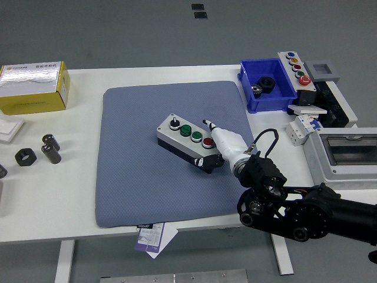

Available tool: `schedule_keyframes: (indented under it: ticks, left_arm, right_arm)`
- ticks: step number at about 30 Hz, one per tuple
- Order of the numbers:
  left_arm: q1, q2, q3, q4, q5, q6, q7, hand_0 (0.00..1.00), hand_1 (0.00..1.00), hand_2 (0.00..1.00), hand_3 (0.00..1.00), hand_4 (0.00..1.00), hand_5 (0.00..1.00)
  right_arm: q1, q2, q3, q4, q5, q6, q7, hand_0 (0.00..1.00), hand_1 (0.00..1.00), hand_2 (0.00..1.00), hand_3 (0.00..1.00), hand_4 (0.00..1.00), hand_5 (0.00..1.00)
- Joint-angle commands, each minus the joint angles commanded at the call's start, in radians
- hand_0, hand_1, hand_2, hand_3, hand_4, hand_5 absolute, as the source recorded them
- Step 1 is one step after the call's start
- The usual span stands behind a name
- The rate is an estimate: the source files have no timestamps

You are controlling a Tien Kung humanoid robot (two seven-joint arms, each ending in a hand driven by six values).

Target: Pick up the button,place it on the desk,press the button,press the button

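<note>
A grey button box [187,143] lies at an angle on the blue-grey mat [147,188]. It carries a black knob [174,124], two green buttons [185,130] and a red button [207,141] in a row. My right hand [225,143], white on a black arm, comes in from the lower right and lies over the box's right end, next to the red button. One finger [208,124] points out past the box's far edge; the rest look curled. The hand holds the box. The left hand is out of view.
A blue bin [283,94] with a black part, a second button box [296,68], a circuit breaker [300,127] and a grey enclosure [347,156] stand at the right. A yellow box [32,88] and black nuts [25,157] sit at the left.
</note>
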Motion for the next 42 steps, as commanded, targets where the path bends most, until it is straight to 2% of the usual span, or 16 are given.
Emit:
schedule_keyframes:
  ticks: [1,7,8,11,13,14,17,20,25,26,31,32,37,38,42]
  left_arm:
    - [0.000,0.000,0.001,0.000,-0.001,0.000,0.000,0.694,0.633,0.560,0.611,0.692,0.216]
    - [0.002,0.000,0.013,-0.001,-0.013,-0.001,-0.006,0.694,0.633,0.560,0.611,0.692,0.216]
    - [0.002,0.000,0.016,-0.001,-0.015,-0.001,-0.007,0.694,0.633,0.560,0.611,0.691,0.215]
    - [0.003,0.001,0.022,-0.001,-0.022,-0.002,-0.010,0.694,0.633,0.560,0.611,0.691,0.215]
    - [0.003,0.000,0.025,0.000,-0.025,-0.002,-0.011,0.694,0.633,0.560,0.611,0.691,0.215]
    - [0.003,0.000,0.026,0.000,-0.027,-0.002,-0.011,0.693,0.633,0.560,0.611,0.690,0.215]
    - [0.003,-0.001,0.025,0.000,-0.026,-0.002,-0.011,0.693,0.633,0.560,0.611,0.690,0.215]
    - [0.002,-0.001,0.024,0.000,-0.023,-0.002,-0.011,0.693,0.634,0.560,0.611,0.691,0.217]
    - [-0.004,0.000,0.020,0.001,-0.015,-0.003,-0.010,0.693,0.634,0.560,0.611,0.691,0.217]
    - [-0.004,0.000,0.020,0.001,-0.014,-0.003,-0.010,0.694,0.633,0.561,0.611,0.691,0.218]
    - [-0.006,-0.001,0.003,0.001,0.008,-0.002,-0.003,0.694,0.633,0.561,0.611,0.691,0.218]
    - [-0.006,-0.001,0.000,0.001,0.012,-0.002,-0.002,0.694,0.633,0.560,0.611,0.691,0.220]
    - [-0.010,-0.003,-0.002,0.002,0.017,-0.003,-0.001,0.694,0.633,0.560,0.611,0.691,0.220]
    - [-0.011,-0.003,-0.001,0.002,0.017,-0.003,-0.002,0.694,0.633,0.561,0.612,0.691,0.220]
    - [-0.011,-0.003,-0.005,0.002,0.020,-0.003,0.000,0.694,0.633,0.561,0.612,0.691,0.220]
  right_arm:
    - [0.000,0.000,0.000,0.000,-0.004,0.002,0.000,0.246,0.423,0.460,0.762,0.503,0.002]
    - [-0.007,-0.003,0.012,0.003,-0.043,0.014,0.000,0.246,0.423,0.460,0.762,0.503,0.002]
    - [-0.008,-0.006,0.017,0.006,-0.048,0.016,0.000,0.204,0.374,0.389,0.615,0.398,0.002]
    - [-0.012,-0.030,0.044,0.034,-0.038,0.018,0.007,0.204,0.374,0.389,0.615,0.398,0.002]
    - [-0.013,-0.061,0.066,0.068,-0.008,0.015,0.048,0.204,0.374,0.389,0.615,0.398,0.002]
    - [-0.012,-0.082,0.078,0.088,0.012,0.014,0.078,0.199,0.379,0.401,0.491,0.403,0.002]
    - [0.000,-0.139,0.089,0.145,0.062,0.028,0.175,0.199,0.379,0.401,0.491,0.403,0.002]
    - [0.032,-0.204,0.047,0.207,0.099,0.041,0.283,0.221,0.403,0.422,0.509,0.389,0.002]
    - [0.091,-0.284,-0.065,0.264,0.096,0.012,0.443,0.221,0.403,0.422,0.509,0.389,0.002]
    - [0.098,-0.291,-0.085,0.266,0.092,0.005,0.467,0.239,0.425,0.459,0.536,0.321,0.002]
    - [0.118,-0.285,-0.107,0.240,0.022,0.021,0.580,0.239,0.425,0.459,0.536,0.321,0.002]
    - [0.118,-0.278,-0.101,0.226,0.009,0.026,0.594,0.469,0.549,0.539,0.557,0.303,0.002]
    - [0.111,-0.236,-0.067,0.139,-0.024,0.085,0.635,0.469,0.549,0.539,0.557,0.303,0.002]
    - [0.108,-0.230,-0.064,0.125,-0.019,0.099,0.635,0.584,0.613,0.662,0.597,0.321,0.002]
    - [0.092,-0.220,-0.072,0.096,0.028,0.126,0.627,0.584,0.613,0.662,0.597,0.321,0.002]
